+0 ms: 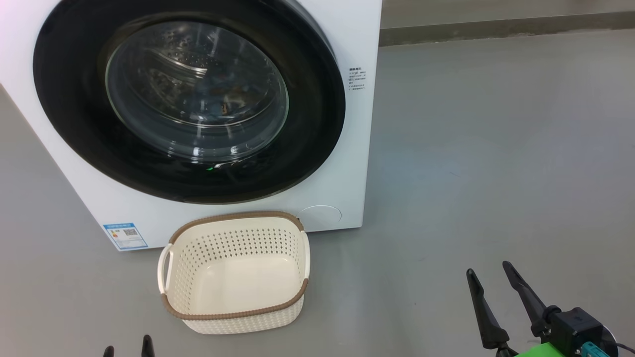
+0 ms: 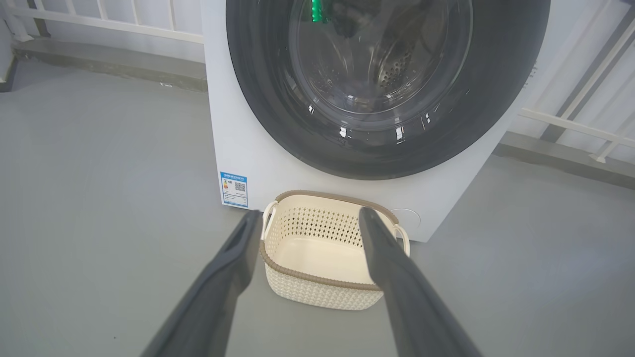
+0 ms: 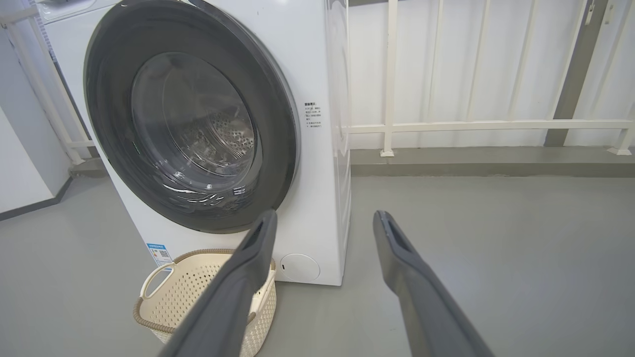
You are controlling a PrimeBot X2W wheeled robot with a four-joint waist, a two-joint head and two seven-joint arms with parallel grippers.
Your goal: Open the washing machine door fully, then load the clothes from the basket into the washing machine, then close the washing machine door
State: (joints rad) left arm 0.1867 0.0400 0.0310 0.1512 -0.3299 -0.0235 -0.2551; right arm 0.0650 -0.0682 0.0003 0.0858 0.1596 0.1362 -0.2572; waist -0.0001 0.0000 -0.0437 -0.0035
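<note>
The white washing machine (image 1: 349, 148) stands ahead with its washing machine door (image 1: 64, 99) shut flat against the front, black rim around the glass bowl. Through the glass I see the steel drum and a dim blue-and-orange patch; I cannot tell whether it is the clothes. The cream basket (image 1: 238, 243) sits on the floor just below the door, with nothing in it. My left gripper (image 1: 128, 346) is open, low at the near left, and in the left wrist view it (image 2: 310, 214) points at the basket (image 2: 317, 292). My right gripper (image 1: 488, 267) is open over bare floor to the right.
A white railing (image 3: 446, 126) and a raised kerb (image 3: 471, 161) run behind and to the right of the machine. A white wall (image 3: 25, 168) stands at its other side. Grey floor (image 1: 496, 148) spreads wide to the right. A round cap (image 1: 320, 216) sits low on the machine front.
</note>
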